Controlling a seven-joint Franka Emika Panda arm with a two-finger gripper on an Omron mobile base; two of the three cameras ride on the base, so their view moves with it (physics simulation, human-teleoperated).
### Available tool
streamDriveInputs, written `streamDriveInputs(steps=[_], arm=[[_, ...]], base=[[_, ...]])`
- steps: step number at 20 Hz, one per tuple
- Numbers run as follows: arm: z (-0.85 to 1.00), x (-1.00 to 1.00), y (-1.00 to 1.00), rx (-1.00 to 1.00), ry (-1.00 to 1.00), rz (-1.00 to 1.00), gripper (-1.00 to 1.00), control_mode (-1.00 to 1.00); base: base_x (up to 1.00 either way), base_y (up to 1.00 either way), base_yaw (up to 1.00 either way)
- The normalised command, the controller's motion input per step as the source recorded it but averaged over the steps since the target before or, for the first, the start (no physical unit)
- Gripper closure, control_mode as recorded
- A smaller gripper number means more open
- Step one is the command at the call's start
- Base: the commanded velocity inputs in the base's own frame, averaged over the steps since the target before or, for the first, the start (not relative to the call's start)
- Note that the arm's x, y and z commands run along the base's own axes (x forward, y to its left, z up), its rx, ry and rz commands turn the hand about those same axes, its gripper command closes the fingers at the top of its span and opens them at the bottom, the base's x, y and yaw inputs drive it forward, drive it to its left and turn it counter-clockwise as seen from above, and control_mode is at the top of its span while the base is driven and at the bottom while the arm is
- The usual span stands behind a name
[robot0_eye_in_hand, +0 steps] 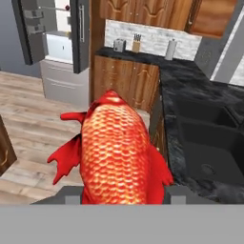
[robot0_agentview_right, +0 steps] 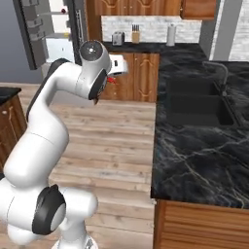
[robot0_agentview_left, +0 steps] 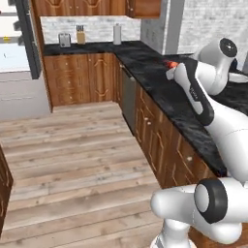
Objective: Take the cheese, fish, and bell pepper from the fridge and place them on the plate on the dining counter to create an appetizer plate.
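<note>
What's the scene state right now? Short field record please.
held item: fish, red-orange, scaly
gripper: gripper shut on the fish
fridge: fridge door open, white interior visible, far across the wood floor
sink: sink set in a black marble counter
back counter: toaster, knife block, paper towel roll
plate: cannot tell

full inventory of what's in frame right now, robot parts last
fish: 1, red-orange, scaled, between the gripper's fingers
fridge: 1, white inside, dark door open, far left
counter: 1, black marble on wood cabinets, right side
sink: 1, dark, double basin with faucet, set in the counter
toaster: 1, grey, back counter
knife block: 1, tan, beside the toaster
paper towel roll: 1, white, back counter
floor: pale wood planks
gripper: 1, shut on the fish
arm: 1, white, dark joints
</note>
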Motion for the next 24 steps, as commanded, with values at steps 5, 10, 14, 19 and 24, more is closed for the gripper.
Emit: streamDriveInputs(steps=[5,10,14,19,24], arm=[[0.0,0.0,0.0,0.0,0.0,0.0,1.0,1.0],[0.0,0.0,0.0,0.0,0.0,0.0,1.0,1.0],[0.0,0.0,0.0,0.0,0.0,0.0,1.0,1.0],[0.0,0.0,0.0,0.0,0.0,0.0,1.0,1.0],[0.0,0.0,0.0,0.0,0.0,0.0,1.0,1.0]], base=[[-1.0,-0.83,-0.1],[-0.82,-1.0,-0.15],[-0.13,-1.0,-0.15],[0.02,-1.0,-0.11],[0.0,-1.0,-0.09]])
